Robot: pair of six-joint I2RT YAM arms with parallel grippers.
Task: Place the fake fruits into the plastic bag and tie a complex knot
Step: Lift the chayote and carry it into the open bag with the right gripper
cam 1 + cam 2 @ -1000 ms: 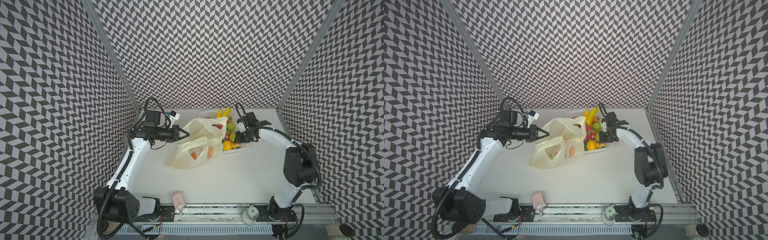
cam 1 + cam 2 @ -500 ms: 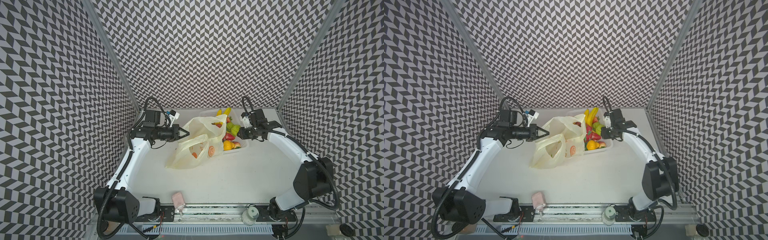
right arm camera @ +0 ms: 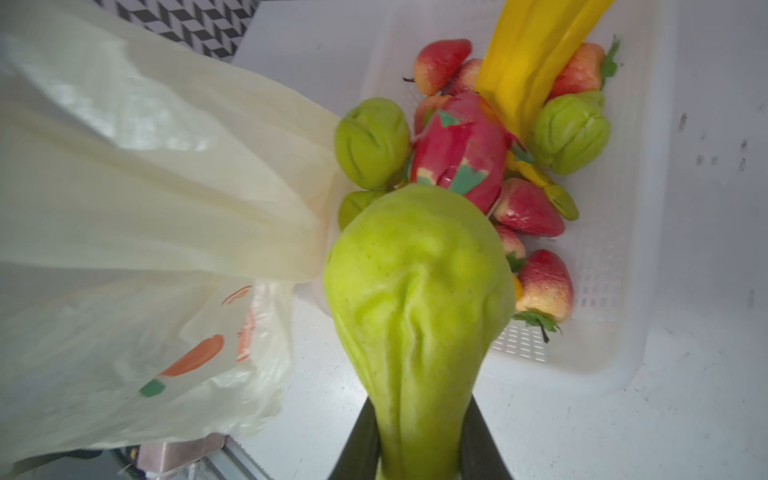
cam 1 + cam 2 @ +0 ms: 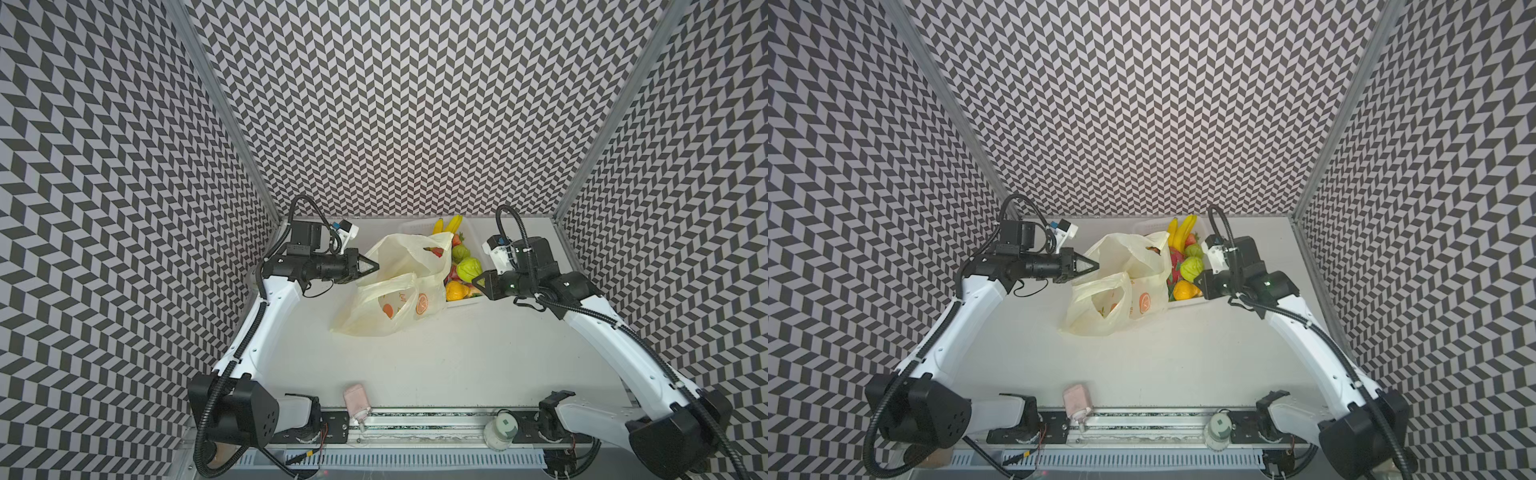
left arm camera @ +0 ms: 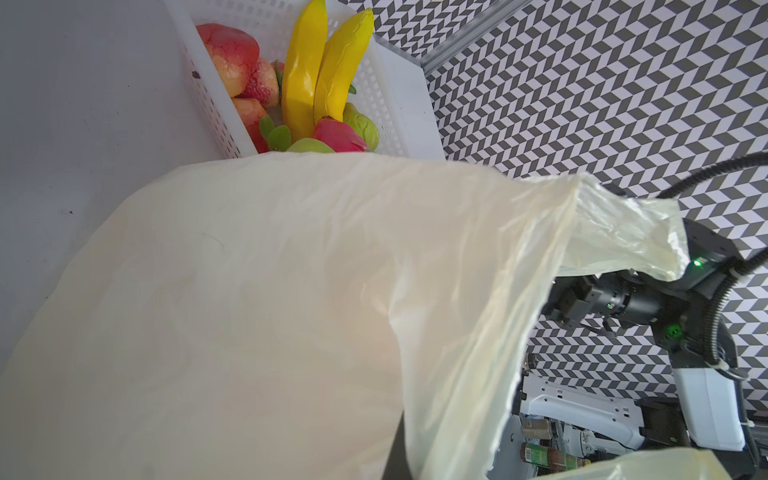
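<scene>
**Left claw** point(image 4: 372, 266): closed, pinching the raised rim of the plastic bag point(image 4: 399, 270).

**Plastic bag:** sits on the table point(image 4: 415, 365) toward the middle of the far edge. Its mouth is held up and its lower part is slumped on the surface. Whether any fruit lies inside cannot be told.

**Right claw** point(image 4: 478, 282): clamped on the narrow end of a bumpy green fruit point(image 3: 417, 299), held over the white perforated basket point(image 4: 461, 302).

**Basket:** stands at the far edge, against the bag's right side. It holds bananas point(image 4: 449, 224), a dragon fruit point(image 3: 461, 153), strawberries point(image 3: 528, 208), an orange point(image 4: 456, 291) and further green fruits point(image 3: 372, 141).
</scene>
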